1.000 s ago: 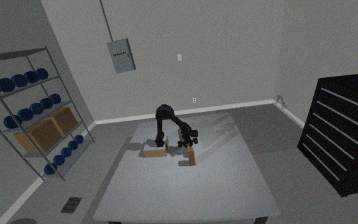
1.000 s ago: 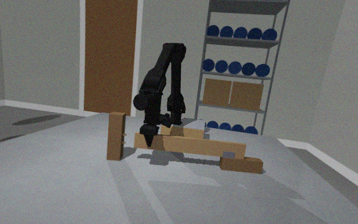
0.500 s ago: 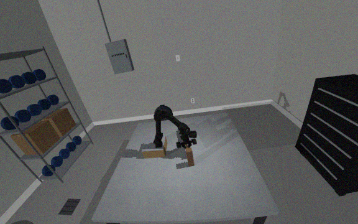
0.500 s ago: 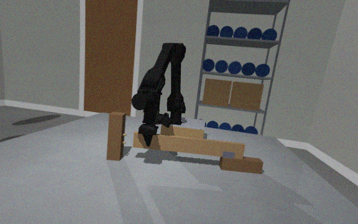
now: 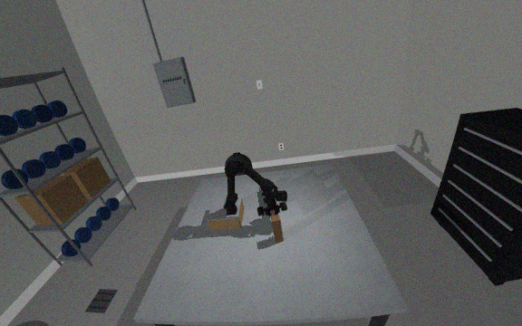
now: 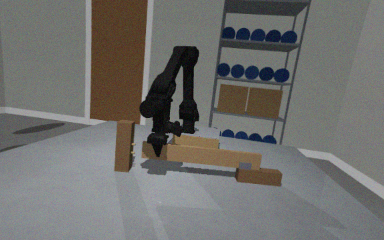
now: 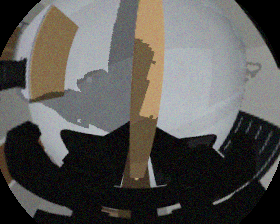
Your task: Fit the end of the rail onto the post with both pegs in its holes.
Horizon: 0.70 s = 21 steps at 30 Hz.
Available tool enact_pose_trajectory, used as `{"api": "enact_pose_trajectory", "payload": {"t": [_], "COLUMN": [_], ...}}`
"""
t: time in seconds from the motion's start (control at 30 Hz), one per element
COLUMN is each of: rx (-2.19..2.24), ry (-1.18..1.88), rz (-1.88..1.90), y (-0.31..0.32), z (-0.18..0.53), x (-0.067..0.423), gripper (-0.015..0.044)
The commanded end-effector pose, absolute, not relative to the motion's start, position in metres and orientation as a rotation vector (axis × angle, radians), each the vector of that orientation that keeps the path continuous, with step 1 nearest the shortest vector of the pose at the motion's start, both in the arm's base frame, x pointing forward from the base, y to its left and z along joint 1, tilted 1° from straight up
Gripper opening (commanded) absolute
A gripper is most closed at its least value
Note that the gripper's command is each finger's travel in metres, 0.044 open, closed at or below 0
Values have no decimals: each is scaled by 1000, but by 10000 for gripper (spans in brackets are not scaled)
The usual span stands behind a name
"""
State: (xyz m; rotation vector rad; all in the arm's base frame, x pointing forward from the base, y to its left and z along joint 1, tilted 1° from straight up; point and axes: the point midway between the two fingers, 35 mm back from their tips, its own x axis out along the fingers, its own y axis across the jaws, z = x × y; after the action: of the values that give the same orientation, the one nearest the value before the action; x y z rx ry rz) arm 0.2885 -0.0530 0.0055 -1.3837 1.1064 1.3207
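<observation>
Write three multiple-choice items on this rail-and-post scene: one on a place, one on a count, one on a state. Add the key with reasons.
1. Where does the gripper hold the rail?
A. near the end facing the post
B. at the end in the bracket
C. at mid-length

2. How many pegs show on the post?
A. one
B. two
C. four

3. How do the rail's end and the post stand?
A. pressed together
B. apart, pegs bare
C. rail lying on top of the post

Key: 1 A, the fingers close on the rail near the post. 2 B, two pale pegs stick out, one above the other. 3 B, a gap shows between rail end and post.
</observation>
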Motion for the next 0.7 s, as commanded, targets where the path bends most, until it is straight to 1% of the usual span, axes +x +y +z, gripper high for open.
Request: {"api": "enact_pose_trajectory", "payload": {"t": [0.0, 0.67], "rx": [-1392, -1392], "ry": [1102, 1102], "rz": [1316, 1315], "y": [-55, -61], "z": [7, 8], "x": [292, 294], "gripper": [0, 0]}}
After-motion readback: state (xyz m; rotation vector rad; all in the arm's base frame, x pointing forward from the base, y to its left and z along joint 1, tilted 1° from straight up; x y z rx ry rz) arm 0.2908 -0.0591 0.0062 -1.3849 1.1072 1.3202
